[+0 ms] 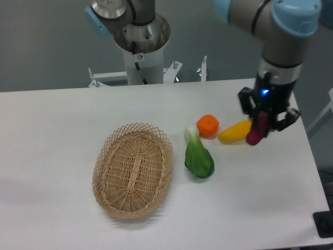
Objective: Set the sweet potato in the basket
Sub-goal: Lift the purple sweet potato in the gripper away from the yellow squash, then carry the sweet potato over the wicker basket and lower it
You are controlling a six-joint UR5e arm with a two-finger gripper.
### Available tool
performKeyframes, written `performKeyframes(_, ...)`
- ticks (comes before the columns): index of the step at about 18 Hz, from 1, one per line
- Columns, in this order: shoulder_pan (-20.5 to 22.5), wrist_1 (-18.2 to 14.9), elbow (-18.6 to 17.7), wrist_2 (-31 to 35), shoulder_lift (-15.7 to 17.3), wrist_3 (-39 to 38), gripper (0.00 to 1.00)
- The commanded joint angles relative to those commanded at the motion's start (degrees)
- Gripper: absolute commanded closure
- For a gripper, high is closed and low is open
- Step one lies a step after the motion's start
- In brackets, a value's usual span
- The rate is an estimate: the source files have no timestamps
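My gripper (261, 124) hangs above the table's right part, shut on the sweet potato (257, 129), a small magenta-red tuber that points down and to the left out of the fingers. It hovers just right of the yellow squash. The oval tan wicker basket (133, 170) lies flat at the table's left centre, far to the left of the gripper, with nothing inside it.
Between gripper and basket lie a yellow squash (235, 131), a round orange fruit (207, 125) and a green leafy bok choy (198, 154). The arm's base column (141, 49) stands at the back. The table's right edge is close to the gripper.
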Motion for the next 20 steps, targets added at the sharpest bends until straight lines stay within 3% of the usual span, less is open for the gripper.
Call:
performKeyframes(4,-5.53,1.22,-3.77,0.0,0.09,-11.68,0.73)
performKeyframes(10,-13.8,15.98,-12.38,0.44,-0.44,-28.39,0.73)
performKeyframes(12,-15.39,19.06,-16.07,0.61,-0.26,-29.29,0.73)
performKeyframes(15,-18.37,20.65,-21.0,3.41,-0.61,-28.5,0.73)
performKeyframes(18,-23.9,26.26,-22.24,11.06,-4.38,-29.29,0.73)
performKeyframes(20,-25.14,28.82,-22.5,12.04,-6.41,-30.07,0.73)
